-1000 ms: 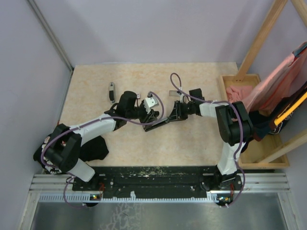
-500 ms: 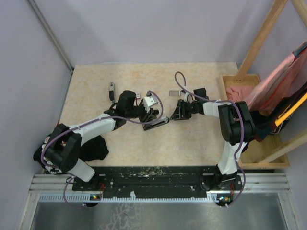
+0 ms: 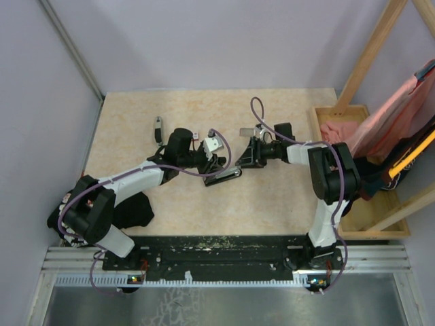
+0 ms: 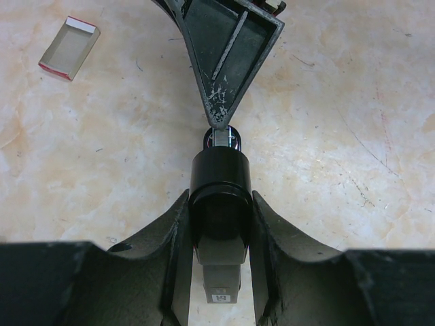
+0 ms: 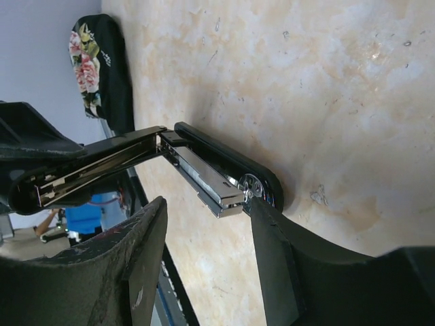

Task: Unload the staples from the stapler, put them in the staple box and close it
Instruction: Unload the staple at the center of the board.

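The black stapler lies near the table's middle. In the right wrist view its lid is swung open away from the metal magazine and the black base. My left gripper is shut on the stapler's raised lid. My right gripper is open; in its wrist view the fingers stand either side of the magazine's tip, one pad close to the base's front end. I cannot make out any staple strips.
A small red-and-white box lies just beyond the right gripper and also shows in the left wrist view. A small dark tool lies far left. A black floral cloth sits near left. A wooden tray with pink cloth stands right.
My right gripper has risen slightly and is still at the stapler's front end. The left gripper keeps its hold; the stapler barely moved.
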